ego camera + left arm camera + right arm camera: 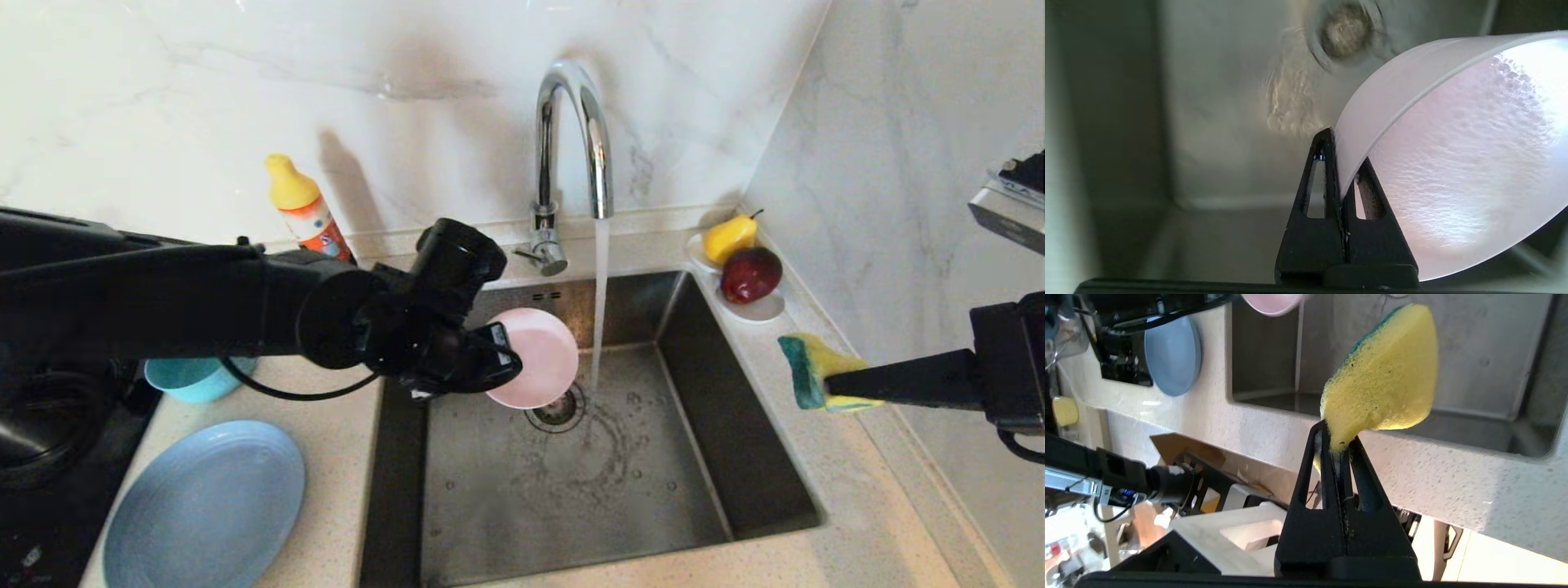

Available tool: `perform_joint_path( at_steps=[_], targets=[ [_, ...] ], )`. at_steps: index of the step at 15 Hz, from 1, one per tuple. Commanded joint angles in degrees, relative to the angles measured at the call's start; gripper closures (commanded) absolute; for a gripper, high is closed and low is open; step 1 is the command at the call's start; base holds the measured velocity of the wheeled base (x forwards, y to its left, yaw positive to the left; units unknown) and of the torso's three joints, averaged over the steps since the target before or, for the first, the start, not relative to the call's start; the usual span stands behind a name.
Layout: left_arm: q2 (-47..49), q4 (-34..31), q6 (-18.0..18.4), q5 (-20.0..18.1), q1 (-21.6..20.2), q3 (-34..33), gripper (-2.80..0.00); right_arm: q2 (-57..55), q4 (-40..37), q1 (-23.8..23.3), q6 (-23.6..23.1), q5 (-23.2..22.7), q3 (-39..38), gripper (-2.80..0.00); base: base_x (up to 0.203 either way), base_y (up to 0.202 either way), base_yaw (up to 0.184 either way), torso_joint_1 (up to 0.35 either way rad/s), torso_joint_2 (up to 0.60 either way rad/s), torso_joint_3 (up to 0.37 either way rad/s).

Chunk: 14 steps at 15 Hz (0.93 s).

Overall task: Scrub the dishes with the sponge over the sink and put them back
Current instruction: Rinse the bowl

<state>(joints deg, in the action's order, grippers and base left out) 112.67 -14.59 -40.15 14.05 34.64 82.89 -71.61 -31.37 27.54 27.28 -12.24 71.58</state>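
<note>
My left gripper (500, 349) (1345, 161) is shut on the rim of the pale pink bowl (535, 358) (1457, 163), held tilted over the steel sink (702, 457) just left of the running water. My right gripper (837, 384) (1338, 443) hangs over the counter right of the sink, shut on the narrow end of the yellow sponge (812, 371) (1384, 379), whose green face points toward the basin. The grey-blue plate (204, 506) (1172, 361) lies flat on the counter left of the sink. Behind it the teal bowl (196, 377) is partly hidden by my left arm.
The chrome tap (571, 147) pours a stream (600, 310) beside the drain strainer (557, 411) (1345, 30). A yellow-capped orange bottle (300, 208) stands at the back left. A white saucer (763, 309) with a pear and an apple sits at the back right, near the side wall.
</note>
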Motion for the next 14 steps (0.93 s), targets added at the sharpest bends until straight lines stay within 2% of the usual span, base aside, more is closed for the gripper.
perform_joint_path(
  at_steps=[1,3,5,8,11,13,14],
  targets=[
    [-7.5,11.7,5.1,4.5,-0.6,-10.8,0.0,-0.3,-0.2,0.1,0.3,-0.7,-0.6,0.0,0.0,0.0,0.0,0.0,0.0,0.0],
    [-11.0,25.2,10.0,6.4,-1.0,-20.7,0.0,-0.2,-0.1,0.1,0.5,-1.3,-1.8,0.0,0.0,0.0,0.0,0.0,0.0,0.0],
    [-13.9,41.7,14.6,7.1,-1.7,-30.1,0.0,-0.7,0.0,0.1,0.5,-1.6,-2.2,0.0,0.0,0.0,0.0,0.0,0.0,0.0],
    [-15.6,62.9,20.5,7.3,-2.9,-38.7,0.0,-1.1,1.9,0.1,0.6,-3.0,-3.4,0.0,0.0,0.0,0.0,0.0,0.0,0.0],
    [-15.9,78.3,27.0,7.1,-3.3,-43.9,0.0,-1.9,3.7,0.1,0.6,-3.9,-5.0,0.0,0.0,0.0,0.0,0.0,0.0,0.0],
    [-15.9,85.9,31.0,6.6,-3.5,-46.0,0.0,-2.2,4.1,0.1,0.7,-3.9,-5.1,0.0,0.0,0.0,0.0,0.0,0.0,0.0],
    [-15.9,89.0,31.8,5.8,-3.5,-46.8,0.0,-2.3,4.1,0.1,0.7,-4.0,-5.2,0.0,0.0,0.0,0.0,0.0,0.0,0.0]
  ],
)
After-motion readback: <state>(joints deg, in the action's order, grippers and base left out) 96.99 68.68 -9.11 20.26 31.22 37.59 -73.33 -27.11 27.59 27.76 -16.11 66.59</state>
